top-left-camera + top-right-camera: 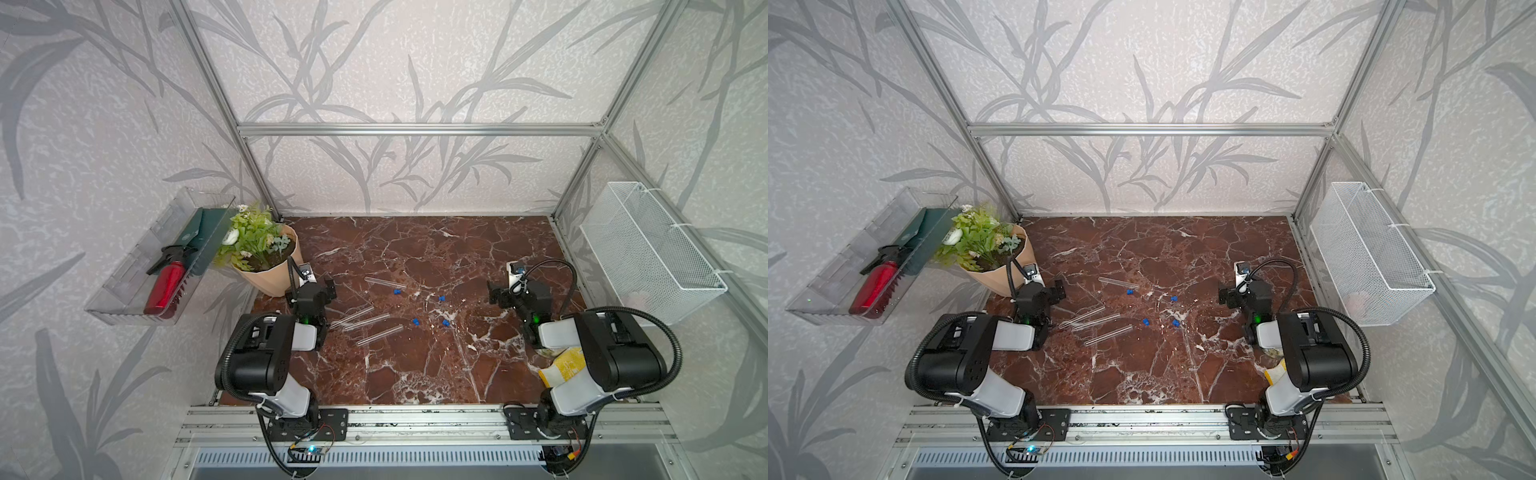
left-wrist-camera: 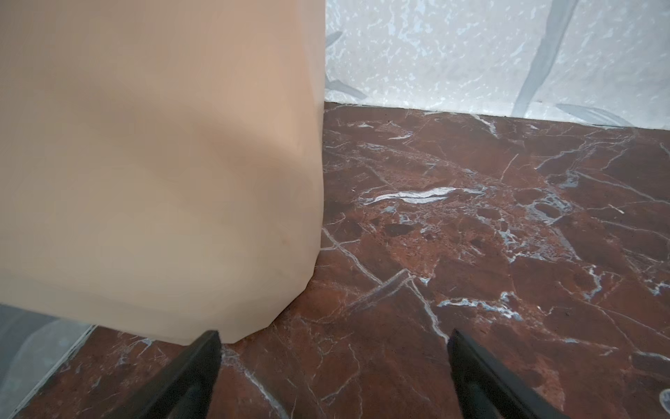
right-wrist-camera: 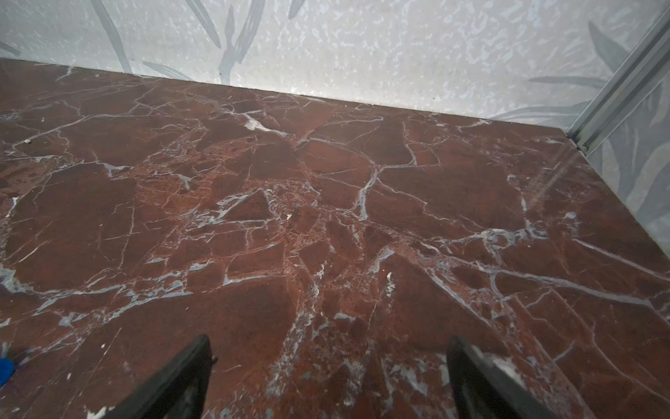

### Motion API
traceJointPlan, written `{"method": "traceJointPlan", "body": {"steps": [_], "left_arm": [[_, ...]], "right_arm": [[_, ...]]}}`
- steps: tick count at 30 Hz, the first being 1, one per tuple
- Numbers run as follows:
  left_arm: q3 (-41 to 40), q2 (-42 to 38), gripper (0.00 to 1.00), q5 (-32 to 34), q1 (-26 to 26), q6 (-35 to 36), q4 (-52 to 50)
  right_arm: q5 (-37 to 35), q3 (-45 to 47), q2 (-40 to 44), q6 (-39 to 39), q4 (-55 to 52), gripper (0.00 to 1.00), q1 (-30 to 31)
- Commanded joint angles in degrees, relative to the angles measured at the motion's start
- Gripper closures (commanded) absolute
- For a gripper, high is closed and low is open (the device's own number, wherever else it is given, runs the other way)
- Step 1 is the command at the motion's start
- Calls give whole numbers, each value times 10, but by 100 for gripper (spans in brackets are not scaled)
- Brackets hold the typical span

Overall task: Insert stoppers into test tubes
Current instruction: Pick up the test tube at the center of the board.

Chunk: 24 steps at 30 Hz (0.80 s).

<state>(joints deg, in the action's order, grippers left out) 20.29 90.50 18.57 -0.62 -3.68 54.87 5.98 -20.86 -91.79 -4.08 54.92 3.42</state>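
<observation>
Both empty: my left gripper [image 2: 333, 333] and right gripper [image 3: 328, 339] stand spread. Slender clear glass test tubes [image 1: 367, 322] lie flat just inboard of left, axes slanting; tiny blue stoppers [image 1: 441, 298] nearer right.

Tabletop [image 1: 415, 374], red-brown marble pattern with white veins; stoppers [image 1: 397, 292], bright blue; test tubes [image 1: 380, 333], clear; wallpaper [image 1: 415, 62], pale grey with darker grey leaf print; plant pot [image 1: 270, 282], tan; foliage [image 1: 253, 239], green with white blooms [image 1: 231, 237]; bottle [image 1: 164, 291], red with black top; wire basket [image 1: 648, 249], white mesh; packet [image 1: 565, 365], yellow.
</observation>
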Motion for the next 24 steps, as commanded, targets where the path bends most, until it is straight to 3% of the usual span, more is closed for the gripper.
{"method": "traceJointPlan", "body": {"steps": [1, 24], "left_arm": [[5, -6, 1, 3, 0, -2, 8], [9, -12, 1, 2, 1, -4, -9]], "right_arm": [[-4, -9, 10, 3, 6, 1, -1], [-4, -8, 10, 4, 6, 1, -1]]}}
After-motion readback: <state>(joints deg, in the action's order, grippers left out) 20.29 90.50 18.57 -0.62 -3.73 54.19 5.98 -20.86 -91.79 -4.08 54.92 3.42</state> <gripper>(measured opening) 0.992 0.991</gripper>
